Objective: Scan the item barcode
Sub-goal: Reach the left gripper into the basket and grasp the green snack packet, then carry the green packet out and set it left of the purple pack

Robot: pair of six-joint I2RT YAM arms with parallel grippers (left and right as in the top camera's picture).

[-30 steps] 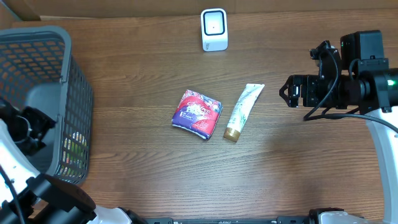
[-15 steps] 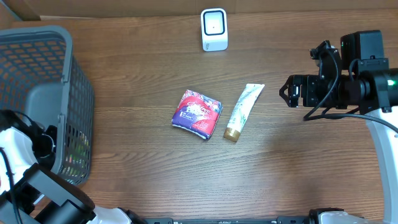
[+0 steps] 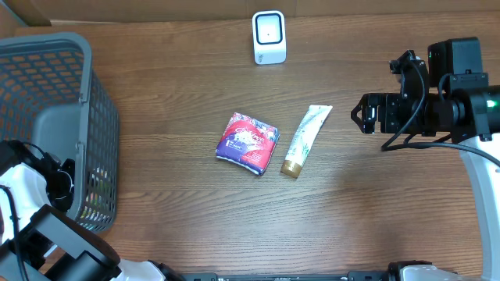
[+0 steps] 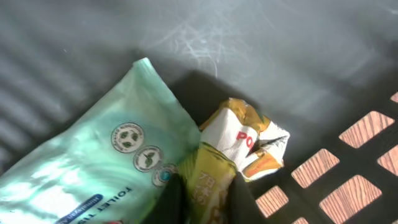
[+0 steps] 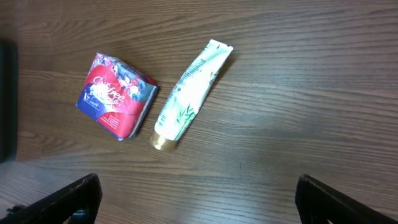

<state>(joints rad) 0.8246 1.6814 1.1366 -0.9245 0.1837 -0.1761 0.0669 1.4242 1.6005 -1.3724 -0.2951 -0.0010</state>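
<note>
Red packet (image 5: 117,94) beside white tube (image 5: 189,96)

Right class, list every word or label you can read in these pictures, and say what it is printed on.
"TOILET TIS", cut off at the edge: green pack.
"PO", red letters: yellow packet; its smaller characters are unreadable.
Red packet: white script, too blurred to read.
Tube: print too small to read.
Scanner: nothing readable.

Brown wood table (image 3: 375,218). Grey mesh basket (image 3: 47,43) at 9 o'clock, white scanner (image 3: 269,37) at 12, red packet (image 3: 248,143) dead center, tube (image 3: 306,140) just beside at its 3.
</note>
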